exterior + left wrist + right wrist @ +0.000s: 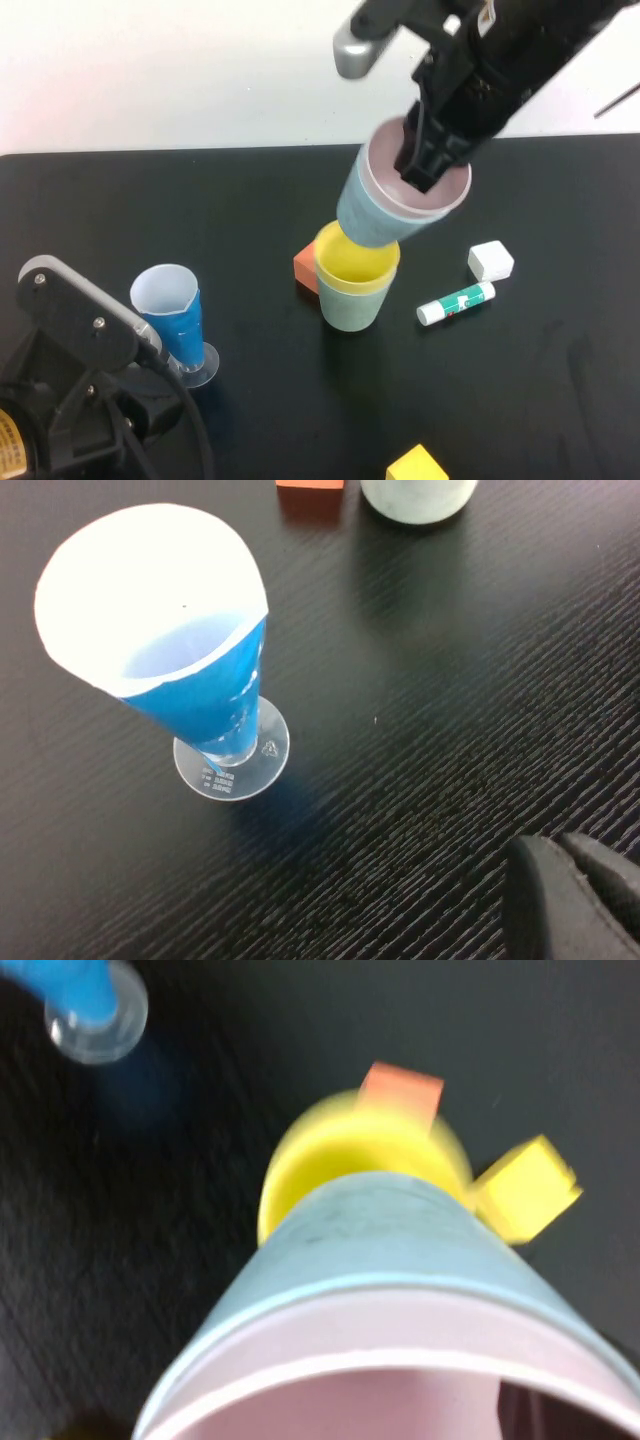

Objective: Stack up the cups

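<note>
Left end effector (70, 400) sits low beside the paper cone (172, 318), its opening hidden; right end effector (425, 165) grips nested pink cup (425, 200).

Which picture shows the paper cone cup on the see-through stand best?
The left wrist view: the cone fills it, clear base included, near the parked left gripper. The high view shows it small. The right wrist view catches only its base, behind the pink-in-blue cups the right gripper holds.

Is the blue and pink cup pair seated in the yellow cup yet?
Not seated: right tool holds blue cup tilted, base just above yellow cup. Left tool parked.
</note>
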Robot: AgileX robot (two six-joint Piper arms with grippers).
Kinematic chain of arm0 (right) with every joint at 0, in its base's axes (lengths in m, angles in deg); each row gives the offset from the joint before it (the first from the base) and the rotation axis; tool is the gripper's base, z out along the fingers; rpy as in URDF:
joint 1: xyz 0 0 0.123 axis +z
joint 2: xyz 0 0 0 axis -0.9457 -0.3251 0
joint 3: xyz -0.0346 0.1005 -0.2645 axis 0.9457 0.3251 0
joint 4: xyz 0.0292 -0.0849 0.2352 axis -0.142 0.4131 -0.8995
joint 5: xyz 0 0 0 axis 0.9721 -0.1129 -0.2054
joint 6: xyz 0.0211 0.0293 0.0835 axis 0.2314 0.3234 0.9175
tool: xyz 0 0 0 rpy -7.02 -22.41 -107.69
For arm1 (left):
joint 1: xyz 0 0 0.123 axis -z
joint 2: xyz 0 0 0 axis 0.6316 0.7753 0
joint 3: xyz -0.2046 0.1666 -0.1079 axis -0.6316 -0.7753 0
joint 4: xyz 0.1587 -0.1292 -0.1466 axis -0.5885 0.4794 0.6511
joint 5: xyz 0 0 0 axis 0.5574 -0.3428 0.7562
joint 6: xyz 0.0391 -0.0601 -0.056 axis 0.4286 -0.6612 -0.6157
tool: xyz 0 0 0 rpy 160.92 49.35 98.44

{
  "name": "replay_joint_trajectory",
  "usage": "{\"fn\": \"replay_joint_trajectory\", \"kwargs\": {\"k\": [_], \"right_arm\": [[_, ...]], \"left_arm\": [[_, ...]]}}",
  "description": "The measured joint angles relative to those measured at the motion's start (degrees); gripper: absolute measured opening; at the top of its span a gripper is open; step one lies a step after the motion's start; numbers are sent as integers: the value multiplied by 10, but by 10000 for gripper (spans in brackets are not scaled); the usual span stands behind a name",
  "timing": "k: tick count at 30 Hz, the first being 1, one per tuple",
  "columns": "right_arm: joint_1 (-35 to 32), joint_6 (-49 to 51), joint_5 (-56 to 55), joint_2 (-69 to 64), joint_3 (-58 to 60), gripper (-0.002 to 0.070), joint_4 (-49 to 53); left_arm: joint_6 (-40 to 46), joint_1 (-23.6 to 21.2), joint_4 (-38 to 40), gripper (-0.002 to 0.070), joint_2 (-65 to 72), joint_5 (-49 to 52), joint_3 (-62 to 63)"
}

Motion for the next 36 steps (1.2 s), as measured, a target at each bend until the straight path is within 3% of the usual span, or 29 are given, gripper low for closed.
{"fn": "replay_joint_trajectory", "kwargs": {"k": [10,12,16,19,27,32,36], "right_arm": [[0,0,5,-82,-40,61,-4],[0,0,5,-96,-41,117,-4],[0,0,4,-111,-41,295,-5],[0,0,5,-110,-44,346,-5],[0,12,5,-32,-46,253,-5],[0,3,5,57,-24,188,-20],[0,-13,-37,157,74,123,-40]], "left_arm": [[0,0,-9,-2,0,0,0],[0,0,-10,-2,0,0,0],[0,0,-11,-2,0,0,0],[-1,0,-11,-2,0,0,0],[-32,0,-13,-2,-74,-18,-47],[-142,0,-64,-2,-185,-21,-109],[-230,0,-141,-1,-271,-17,-138]]}}
